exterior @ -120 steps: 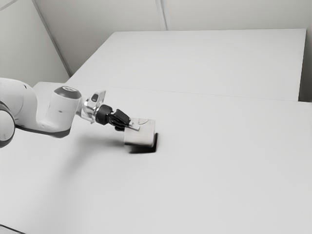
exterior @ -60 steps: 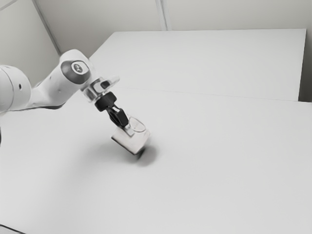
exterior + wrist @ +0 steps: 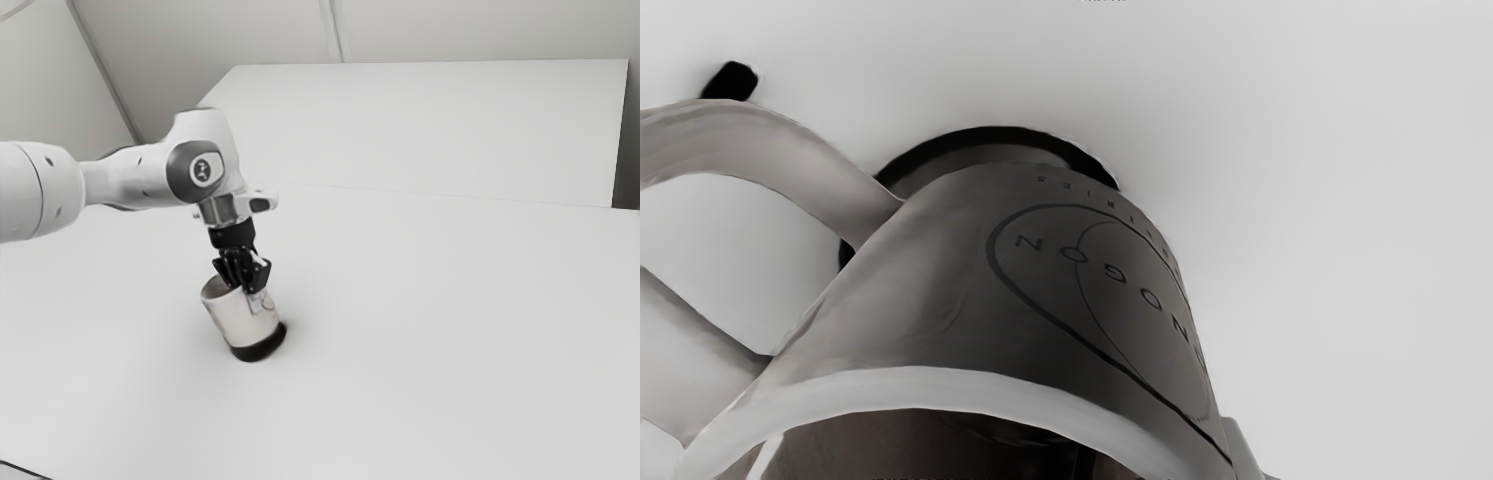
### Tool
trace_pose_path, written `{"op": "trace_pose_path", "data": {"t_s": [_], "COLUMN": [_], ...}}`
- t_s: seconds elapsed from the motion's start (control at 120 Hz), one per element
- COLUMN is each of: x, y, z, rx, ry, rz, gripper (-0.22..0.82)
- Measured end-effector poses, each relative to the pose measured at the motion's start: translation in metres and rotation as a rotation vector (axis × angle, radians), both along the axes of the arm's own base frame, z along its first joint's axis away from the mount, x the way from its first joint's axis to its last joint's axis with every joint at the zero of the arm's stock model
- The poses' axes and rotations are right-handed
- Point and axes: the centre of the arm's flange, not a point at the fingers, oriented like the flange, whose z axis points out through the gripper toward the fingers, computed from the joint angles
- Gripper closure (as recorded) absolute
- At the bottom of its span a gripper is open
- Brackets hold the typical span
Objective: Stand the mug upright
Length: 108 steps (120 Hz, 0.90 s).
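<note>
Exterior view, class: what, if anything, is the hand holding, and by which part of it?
The hand is holding the mug by its side wall, close to the rim.

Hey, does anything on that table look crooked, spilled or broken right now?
The mug looks askew: it leans, its open rim toward the exterior view's left, so it isn't upright. The gripper is at its rim, so the tilt is probably part of the handling. I see no spill or damage.
</note>
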Motion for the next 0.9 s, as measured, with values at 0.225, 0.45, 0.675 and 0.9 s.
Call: {"op": "trace_pose_path", "data": {"t_s": [0.225,0.45,0.675,0.9], "x": [-0.010,-0.010,-0.007,-0.013], "y": [-0.009,-0.013,-0.021,-0.021], "z": [-0.008,-0.014,-0.011,0.005], "rx": [0.101,0.131,0.137,0.153], "ry": [-0.079,-0.133,-0.159,-0.187], "rz": [0.087,0.173,0.231,0.280], "gripper": [0.74,0.65,0.24,0.08]}}
